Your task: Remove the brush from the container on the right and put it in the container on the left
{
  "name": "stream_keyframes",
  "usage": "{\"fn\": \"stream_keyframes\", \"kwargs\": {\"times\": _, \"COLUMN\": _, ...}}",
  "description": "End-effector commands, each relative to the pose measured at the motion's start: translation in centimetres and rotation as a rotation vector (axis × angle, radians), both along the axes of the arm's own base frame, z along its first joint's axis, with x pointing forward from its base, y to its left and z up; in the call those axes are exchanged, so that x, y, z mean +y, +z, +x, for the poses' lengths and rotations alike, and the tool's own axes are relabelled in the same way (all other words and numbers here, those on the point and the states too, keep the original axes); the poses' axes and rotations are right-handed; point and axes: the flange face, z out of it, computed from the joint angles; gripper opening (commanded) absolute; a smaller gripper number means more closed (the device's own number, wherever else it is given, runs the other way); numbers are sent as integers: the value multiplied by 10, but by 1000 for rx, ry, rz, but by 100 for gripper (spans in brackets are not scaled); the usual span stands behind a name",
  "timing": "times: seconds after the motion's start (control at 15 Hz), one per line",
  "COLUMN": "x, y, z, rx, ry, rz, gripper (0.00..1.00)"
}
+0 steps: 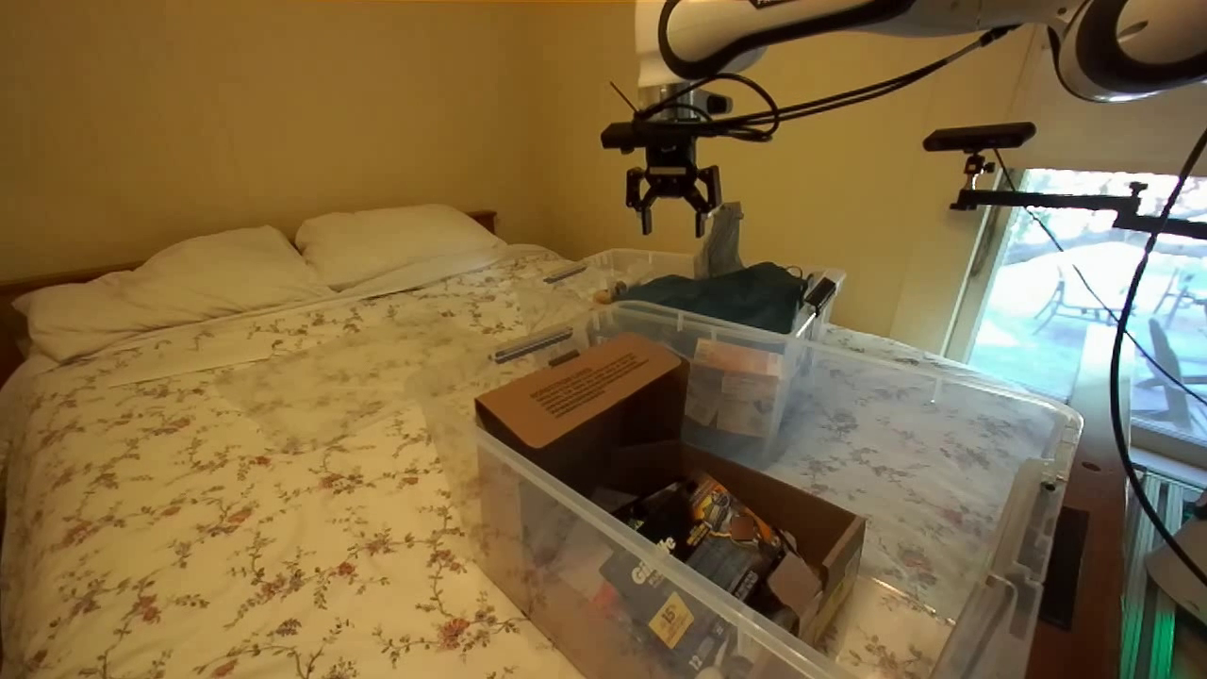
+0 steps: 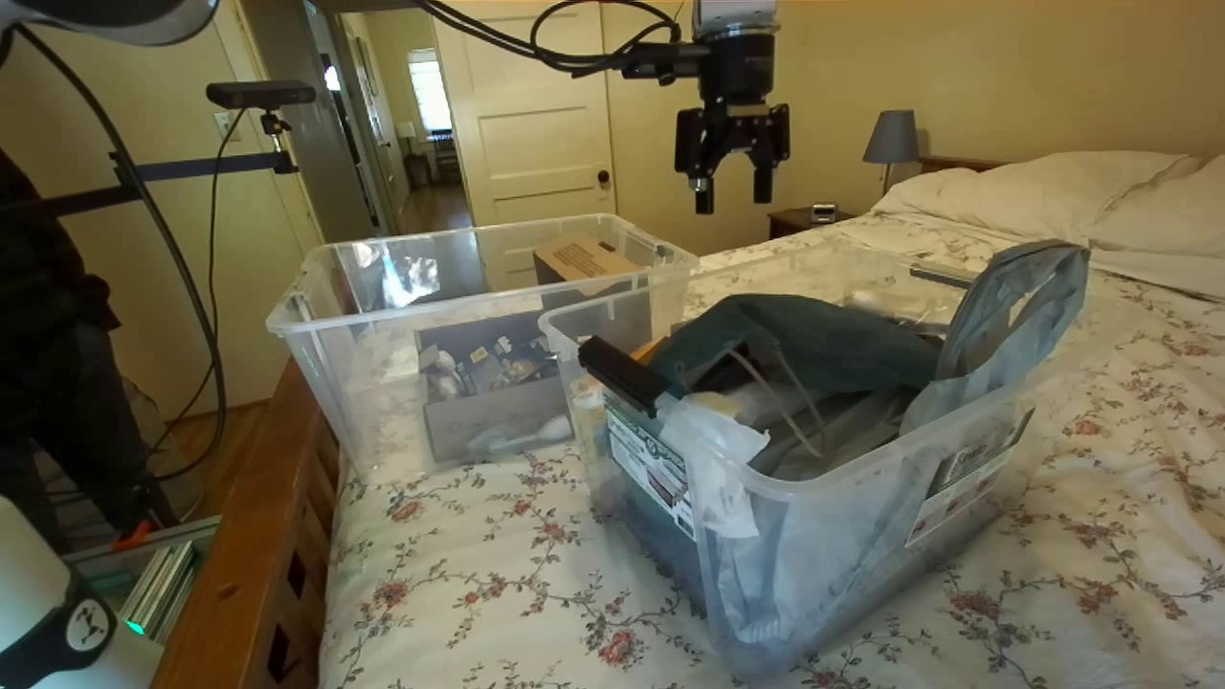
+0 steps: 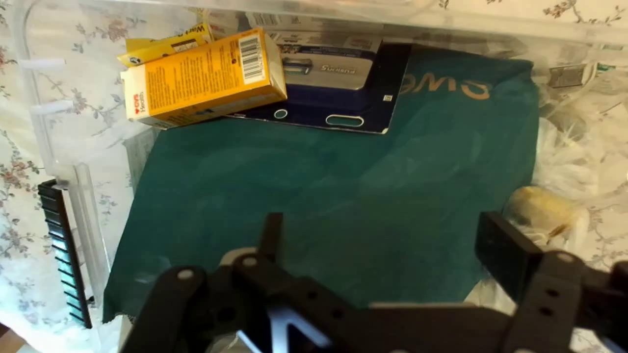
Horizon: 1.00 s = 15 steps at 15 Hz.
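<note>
Two clear plastic containers stand on a bed. One container [image 2: 823,574] holds a dark teal cloth bag [image 2: 813,344] with lettering, which also shows in the wrist view [image 3: 319,181]. The other container [image 1: 603,521] holds an open cardboard box [image 1: 603,387] with several small packages. My gripper [image 1: 672,226] is open and empty, pointing down above the teal bag's container; it also shows in an exterior view [image 2: 733,196] and in the wrist view [image 3: 380,235]. The bag lies beneath and between the fingers, apart from them. I cannot make out a brush in any view.
A yellow-orange box [image 3: 201,78] and a dark blue razor package [image 3: 338,73] lie on the teal bag. A grey strap [image 2: 1014,306] stands above that container's rim. A black latch [image 3: 64,255] sits at its side. A camera on an arm [image 1: 981,137] stands beside the bed.
</note>
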Motion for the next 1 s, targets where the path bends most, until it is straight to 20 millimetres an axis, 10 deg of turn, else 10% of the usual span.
{"fn": "stream_keyframes", "kwargs": {"times": 0.0, "x": 1, "y": -6, "z": 17, "rx": -21, "ry": 49, "rz": 149, "gripper": 100}}
{"fn": "stream_keyframes", "kwargs": {"times": 0.53, "x": -96, "y": -67, "z": 74, "rx": -4, "ry": -89, "rz": 319, "gripper": 100}}
{"fn": "stream_keyframes", "kwargs": {"times": 0.93, "x": -68, "y": -58, "z": 100, "rx": -185, "ry": -325, "rz": 405, "gripper": 100}}
